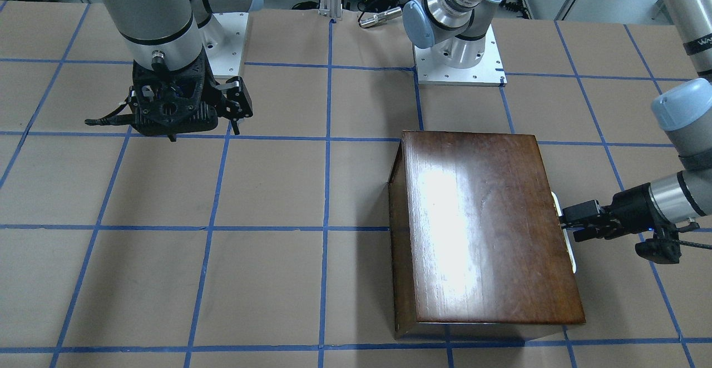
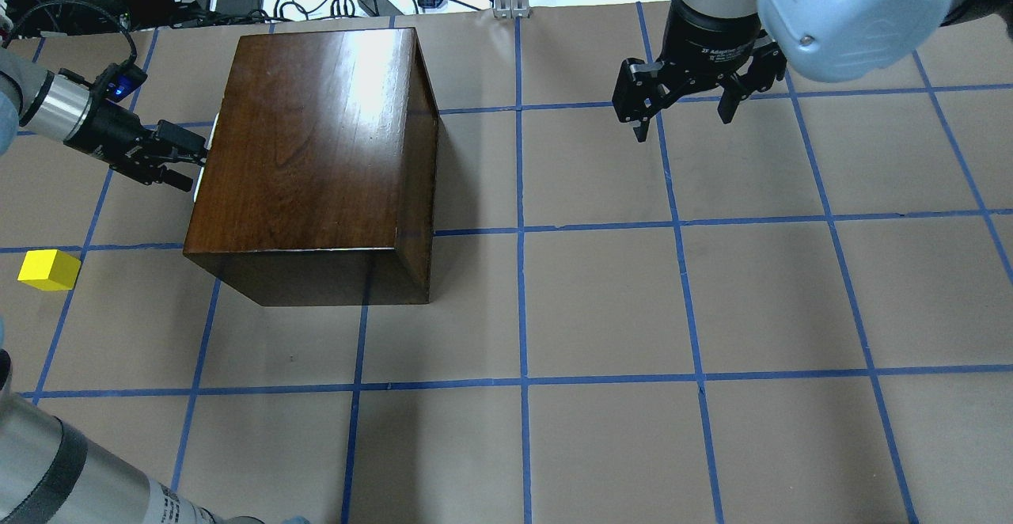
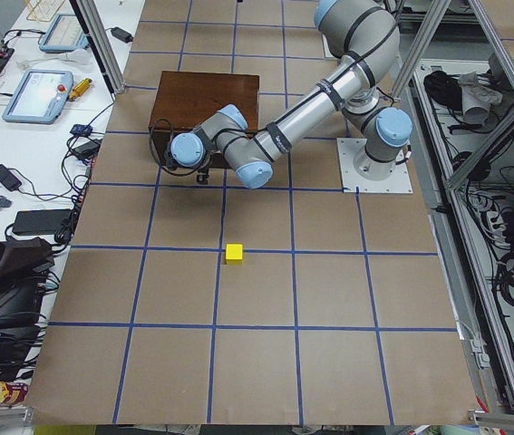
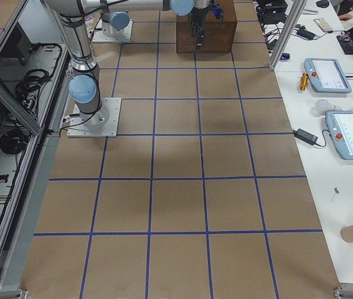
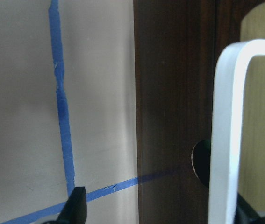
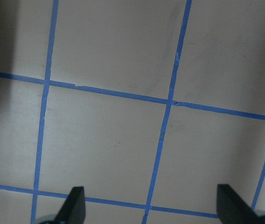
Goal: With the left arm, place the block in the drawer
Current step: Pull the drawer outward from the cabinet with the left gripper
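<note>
The left claw [image 2: 176, 160] slants down at the handle side of the dark-brown box [image 2: 316, 136], its fingers spread. The overhead view shows only that the fingertips have reached the box's edge. The left wrist view shows how they stand. The white handle [image 5: 225, 135] rises between the two fingers, one finger well off to one side and the other just beside the bar. Neither is seen pressing on it.

The drawer [image 5: 179, 93] is shut. The front-facing and overhead views show no tray standing out from the box, only the slim white handle at its edge.

The block [image 2: 49, 269] rests on the tabletop [image 2: 601, 294] by a crossing of the blue tape lines [image 2: 522, 231]. It is well apart from the box and from the left claw, on the robot's side of them. It shows only in the overhead and left-side views. The left claw hides it in the front-facing view, and neither wrist camera catches it.

The left-side view shows the left arm [image 3: 306, 113] bending over from its base to the box's end face, which hides the claw itself.

The right claw [image 2: 682, 124] hangs above bare tabletop, far from the box. Its fingers are spread wide, as the right wrist view confirms, with nothing between them but taped grid
</note>
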Available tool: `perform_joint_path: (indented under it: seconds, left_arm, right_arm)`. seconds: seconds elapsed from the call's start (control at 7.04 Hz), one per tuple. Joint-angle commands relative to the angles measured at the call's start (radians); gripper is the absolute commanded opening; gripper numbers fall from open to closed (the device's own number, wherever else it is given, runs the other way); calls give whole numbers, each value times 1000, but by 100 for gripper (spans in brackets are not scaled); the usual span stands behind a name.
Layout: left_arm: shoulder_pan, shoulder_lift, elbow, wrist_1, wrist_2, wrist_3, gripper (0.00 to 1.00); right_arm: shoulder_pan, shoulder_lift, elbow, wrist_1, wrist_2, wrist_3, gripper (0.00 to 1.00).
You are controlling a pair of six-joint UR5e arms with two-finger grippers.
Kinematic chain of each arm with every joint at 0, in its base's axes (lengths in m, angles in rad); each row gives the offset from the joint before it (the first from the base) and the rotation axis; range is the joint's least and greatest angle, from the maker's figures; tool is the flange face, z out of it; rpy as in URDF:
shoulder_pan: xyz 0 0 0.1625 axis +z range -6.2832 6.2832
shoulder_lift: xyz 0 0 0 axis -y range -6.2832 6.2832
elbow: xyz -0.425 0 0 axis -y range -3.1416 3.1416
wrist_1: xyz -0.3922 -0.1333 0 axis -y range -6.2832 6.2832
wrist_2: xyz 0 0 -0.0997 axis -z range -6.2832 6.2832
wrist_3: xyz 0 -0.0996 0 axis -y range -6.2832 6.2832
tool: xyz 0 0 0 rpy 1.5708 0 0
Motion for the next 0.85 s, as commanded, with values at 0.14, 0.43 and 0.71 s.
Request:
perform_joint_path:
  seconds: [0.14,0.43,0.71]
  left_arm:
    - [42,3,7,2,60,5,100]
    - [76,3,12,2,61,7,100]
    - [139,3,13,2,74,45,100]
  right_arm:
    - [0,0,0,0,0,0,100]
    - [0,0,0,0,0,-1,100]
    - [0,0,0,0,0,-1,100]
